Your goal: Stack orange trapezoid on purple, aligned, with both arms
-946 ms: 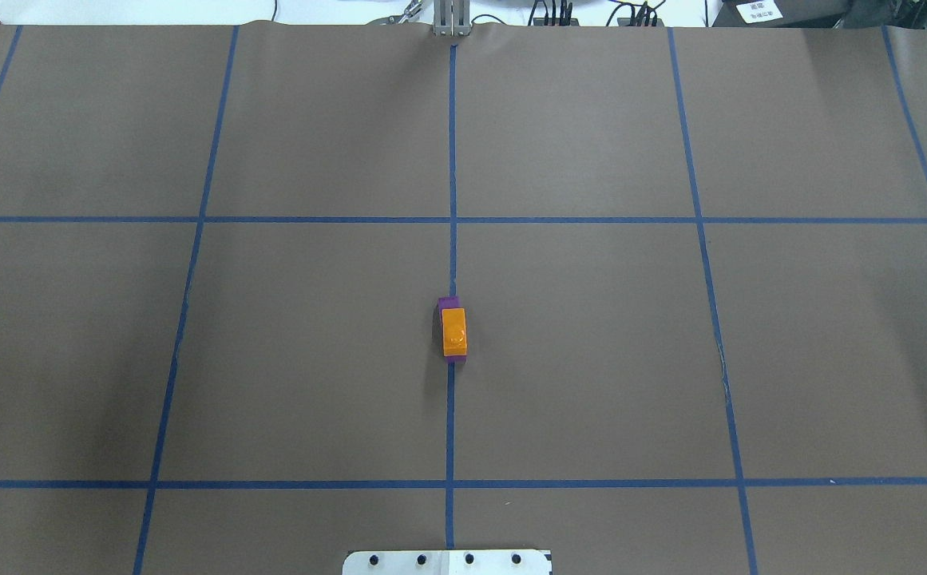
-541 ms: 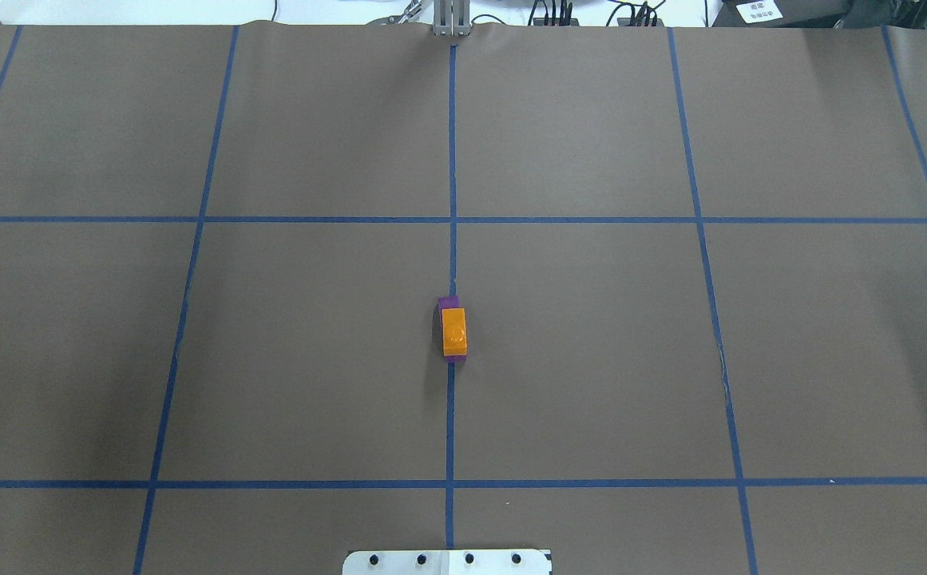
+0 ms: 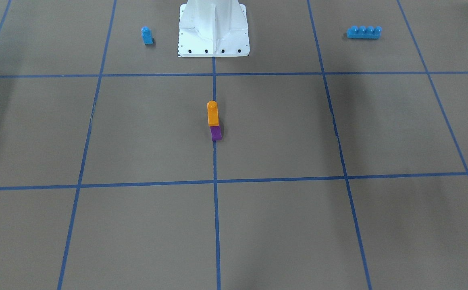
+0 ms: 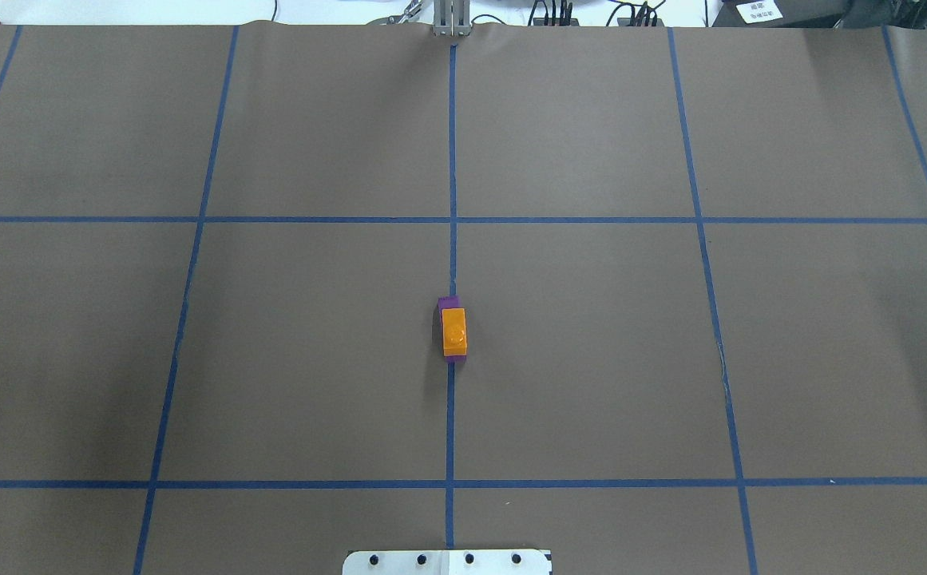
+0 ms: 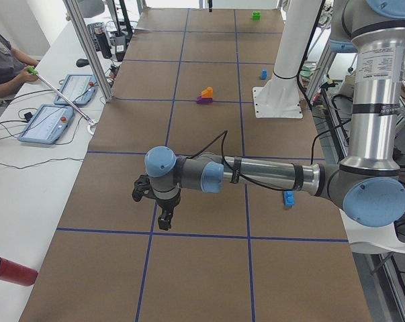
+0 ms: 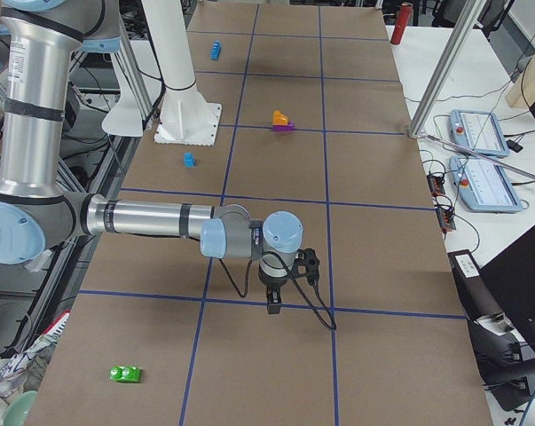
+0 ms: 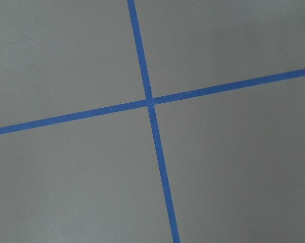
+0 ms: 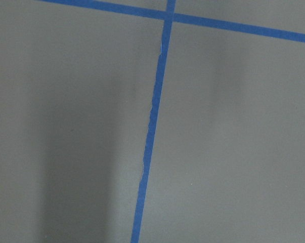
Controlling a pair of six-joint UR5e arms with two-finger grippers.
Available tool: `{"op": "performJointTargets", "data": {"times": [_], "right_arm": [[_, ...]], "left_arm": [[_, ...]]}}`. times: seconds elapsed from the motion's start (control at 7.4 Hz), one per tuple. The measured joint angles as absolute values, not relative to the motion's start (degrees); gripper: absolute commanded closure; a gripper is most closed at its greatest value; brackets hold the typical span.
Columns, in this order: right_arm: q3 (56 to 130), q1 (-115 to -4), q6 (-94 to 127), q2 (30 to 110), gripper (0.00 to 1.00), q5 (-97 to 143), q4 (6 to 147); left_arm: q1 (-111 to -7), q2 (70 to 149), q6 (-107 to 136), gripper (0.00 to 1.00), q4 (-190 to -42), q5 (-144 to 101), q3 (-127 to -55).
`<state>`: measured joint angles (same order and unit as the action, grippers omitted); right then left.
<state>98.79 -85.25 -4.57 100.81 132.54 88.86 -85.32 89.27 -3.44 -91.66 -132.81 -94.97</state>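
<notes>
Left side: the left arm [image 5: 256, 176] is reaching out well above the table [image 4: 271, 359], with the left tool [image 5: 163, 216] pointing down, well apart from the stack. Its wrist camera is showing only crossing tape lines [image 7: 148, 101], so I cannot tell whether the tool is open or closed.

Centre: the orange block [image 4: 454, 332] is sitting on the purple block [image 4: 449, 302], on the middle tape line. Slivers of purple are showing at the far and near ends; whether the edges are flush I cannot tell.

Right side: the right arm [image 6: 152, 218] is hanging likewise, with the right tool [image 6: 274, 302] pointing down, far from the stack. It is open.

Assessment: the stacking appears done and the step in hand is clearance. Recommended practice: neither arm should be sweeping across the centre, any travel should be running high and outward, and the seating should be getting checked from a side view.
</notes>
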Motion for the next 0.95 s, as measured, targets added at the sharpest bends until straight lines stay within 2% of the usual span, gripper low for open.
{"op": "performJointTargets", "data": {"times": [0.95], "right_arm": [[98.8, -85.2, -4.7, 100.6, 0.0, 132.7, 88.9]], "left_arm": [[-85.3, 88.5, -3.5, 0.0, -91.9, -132.7, -94.7]]}}
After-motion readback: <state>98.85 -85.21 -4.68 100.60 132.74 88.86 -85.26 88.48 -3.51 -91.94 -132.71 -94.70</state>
